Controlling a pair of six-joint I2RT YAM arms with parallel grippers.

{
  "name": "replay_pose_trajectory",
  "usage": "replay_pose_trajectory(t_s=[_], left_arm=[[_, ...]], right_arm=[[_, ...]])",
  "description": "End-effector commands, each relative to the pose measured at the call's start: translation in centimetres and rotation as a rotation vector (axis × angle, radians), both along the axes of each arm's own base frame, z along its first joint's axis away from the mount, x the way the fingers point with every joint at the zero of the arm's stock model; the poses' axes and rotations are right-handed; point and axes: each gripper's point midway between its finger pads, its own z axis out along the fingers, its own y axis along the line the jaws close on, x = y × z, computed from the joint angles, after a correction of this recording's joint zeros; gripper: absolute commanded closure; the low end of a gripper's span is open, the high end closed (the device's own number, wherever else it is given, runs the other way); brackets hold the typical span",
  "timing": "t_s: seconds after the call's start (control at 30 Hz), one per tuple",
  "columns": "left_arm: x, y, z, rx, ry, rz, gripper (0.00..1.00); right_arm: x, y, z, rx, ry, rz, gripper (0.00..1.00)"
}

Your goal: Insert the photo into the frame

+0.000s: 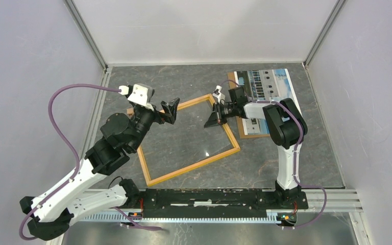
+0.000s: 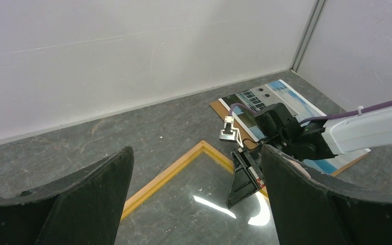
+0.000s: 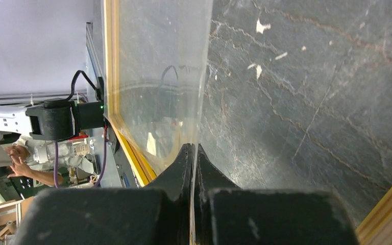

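The frame [image 1: 194,166], thin orange-yellow wood, lies flat and askew in the middle of the table. A clear sheet [image 1: 194,132] sits over its opening. My right gripper [image 1: 215,120] is shut on the sheet's far right edge, and in the right wrist view the fingertips [image 3: 186,153] pinch the clear sheet [image 3: 158,76] edge-on beside a frame rail [image 3: 113,61]. The photo [image 1: 270,81], a pale building under blue sky, lies at the back right, partly under the right arm. My left gripper [image 1: 172,109] hovers open over the frame's far left rail and holds nothing. The left wrist view shows the frame corner [image 2: 173,171] and photo [image 2: 291,99].
A brown backing board [image 1: 248,134] lies under the photo, its edge showing beside the frame's right corner. White walls with metal corner posts [image 1: 89,38] close in the table on three sides. A black rail [image 1: 209,198] carries both arm bases at the near edge.
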Motion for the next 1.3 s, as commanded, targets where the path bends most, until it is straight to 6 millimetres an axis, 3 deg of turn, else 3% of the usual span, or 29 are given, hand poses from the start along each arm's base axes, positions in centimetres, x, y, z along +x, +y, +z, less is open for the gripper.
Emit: replay_pose_trajectory(t_s=[0.0,0.83,1.27], left_arm=[[0.2,0.4,0.5,0.013,-0.026,0.024,0.00],[0.4,0.1,0.3,0.021,-0.015,0.019,0.00],[0.2,0.1,0.3,0.018,-0.015,0.014,0.00]], right_arm=[[-0.2,0.1,1.4,0.035,-0.044,-0.027,1.00],[0.6,-1.8,1.6,0.016,-0.065,-0.071,1.00],[1.2,-1.6,1.4,-0.001,-0.063,0.000,1.00]])
